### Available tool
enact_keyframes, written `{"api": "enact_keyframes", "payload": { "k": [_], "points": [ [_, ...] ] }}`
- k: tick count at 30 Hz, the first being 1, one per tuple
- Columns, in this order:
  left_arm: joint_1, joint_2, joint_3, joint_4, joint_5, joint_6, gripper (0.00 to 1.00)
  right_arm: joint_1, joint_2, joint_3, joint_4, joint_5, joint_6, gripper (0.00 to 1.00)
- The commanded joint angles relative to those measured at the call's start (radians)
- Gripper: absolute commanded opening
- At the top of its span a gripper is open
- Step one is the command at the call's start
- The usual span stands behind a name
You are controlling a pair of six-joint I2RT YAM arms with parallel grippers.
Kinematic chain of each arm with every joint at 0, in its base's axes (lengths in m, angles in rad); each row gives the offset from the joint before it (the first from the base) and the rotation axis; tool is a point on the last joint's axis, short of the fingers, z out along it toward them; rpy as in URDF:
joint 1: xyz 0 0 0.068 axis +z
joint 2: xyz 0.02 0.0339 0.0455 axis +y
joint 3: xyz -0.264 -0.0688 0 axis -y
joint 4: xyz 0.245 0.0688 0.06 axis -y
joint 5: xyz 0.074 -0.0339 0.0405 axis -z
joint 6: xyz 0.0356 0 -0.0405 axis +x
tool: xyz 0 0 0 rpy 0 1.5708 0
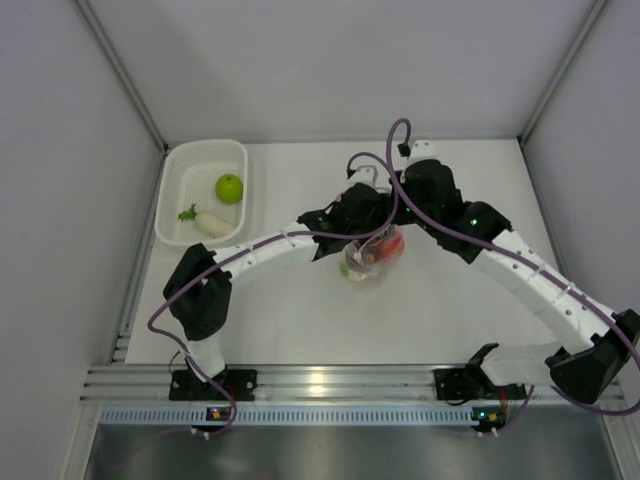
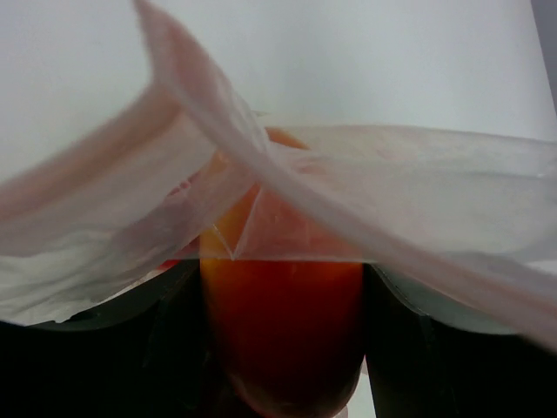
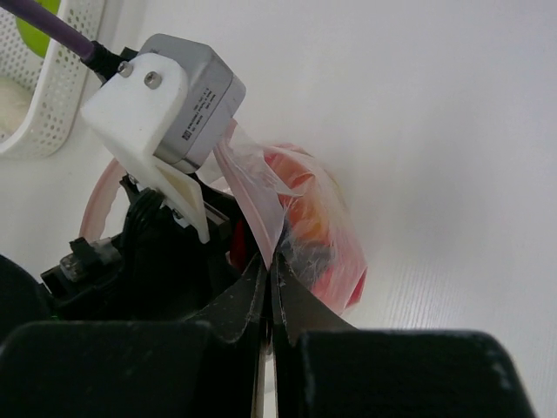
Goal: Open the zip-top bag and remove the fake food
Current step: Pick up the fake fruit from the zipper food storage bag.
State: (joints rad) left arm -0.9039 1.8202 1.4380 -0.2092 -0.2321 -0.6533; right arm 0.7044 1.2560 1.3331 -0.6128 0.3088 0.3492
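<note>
You see the zip-top bag (image 1: pixel 372 268) near the middle of the counter (image 1: pixel 300 330), clear and crinkled, its top edge lifted, with red and orange fake food (image 2: pixel 283 331) inside. A green fruit (image 1: pixel 229 187) and a white radish (image 1: pixel 210 222) lie toward the far-left corner.

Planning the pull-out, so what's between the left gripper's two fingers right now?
Left wrist view: an orange-red fake food piece fills the gap of the left gripper, zip-top bag film draped over it.

**A:** Rear left?
**B:** One white perforated plastic basket (image 1: pixel 190 170). It holds one round green plastic fruit (image 1: pixel 229 187) and one white plastic radish with green leaves (image 1: pixel 208 222).
**A:** Centre?
**B:** One clear crinkly zip-top bag (image 1: pixel 370 272) on the white table (image 1: pixel 300 320), with red and orange fake food (image 1: pixel 385 250) inside. The left gripper (image 1: pixel 362 235) and right gripper (image 1: pixel 395 230) meet at its top.
</note>
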Motion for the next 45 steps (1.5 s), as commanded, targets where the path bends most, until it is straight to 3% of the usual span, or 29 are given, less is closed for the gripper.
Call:
{"api": "enact_keyframes", "payload": {
  "k": [1,16,24,33,45],
  "points": [
    [-0.004,-0.126,-0.005,0.005,0.013,0.017,0.35,0.004,-0.01,0.005,0.061,-0.002,-0.01,0.0],
    [-0.013,-0.343,-0.045,0.005,0.06,0.035,0.35,0.003,0.056,0.075,0.059,0.012,-0.03,0.0],
    [-0.013,-0.305,-0.01,-0.03,0.131,0.067,0.35,0.001,0.049,0.124,0.068,0.022,-0.058,0.0],
    [-0.015,-0.288,-0.007,-0.098,0.223,0.101,0.34,-0.006,0.163,0.276,-0.088,0.119,-0.17,0.0],
    [-0.015,-0.329,-0.062,-0.19,0.157,0.149,0.33,-0.011,0.183,0.276,-0.1,0.184,-0.19,0.0]
  ]
}}
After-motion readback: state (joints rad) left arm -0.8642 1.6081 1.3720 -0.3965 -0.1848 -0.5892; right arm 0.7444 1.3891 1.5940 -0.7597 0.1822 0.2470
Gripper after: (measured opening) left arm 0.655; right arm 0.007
